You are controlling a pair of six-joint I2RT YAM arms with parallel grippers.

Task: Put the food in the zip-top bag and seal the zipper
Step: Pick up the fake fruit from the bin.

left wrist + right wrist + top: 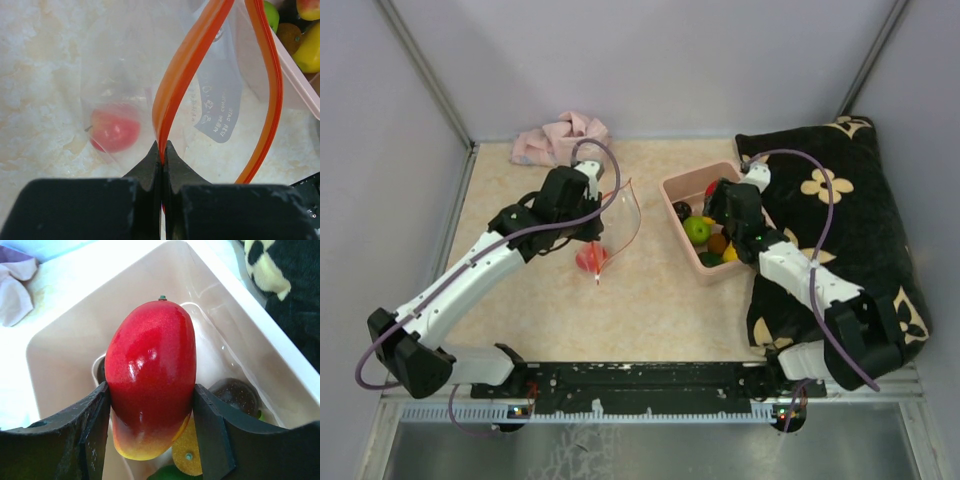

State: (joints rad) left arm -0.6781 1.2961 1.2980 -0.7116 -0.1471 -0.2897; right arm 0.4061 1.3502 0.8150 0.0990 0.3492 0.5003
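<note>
The clear zip-top bag (623, 215) stands open on the table, its red-orange zipper (186, 65) gaping in a loop. My left gripper (163, 150) is shut on one zipper strip and holds that edge up; in the top view the left gripper (588, 218) is at the bag's left side. A red apple (114, 131) lies inside the bag (130, 70), also seen from above (591, 258). My right gripper (150, 405) is shut on a red-and-yellow toy fruit (150, 375), just above the pink tub (65, 355). A dark purple ball (235, 396), a yellow piece (189, 450) and a green apple (697, 230) lie in the tub.
The pink tub (672, 186) sits right of the bag, its rim close to the bag's mouth (300, 75). A black flowered cushion (850, 210) fills the right side, under the right arm. A pink cloth (560, 138) lies at the back wall.
</note>
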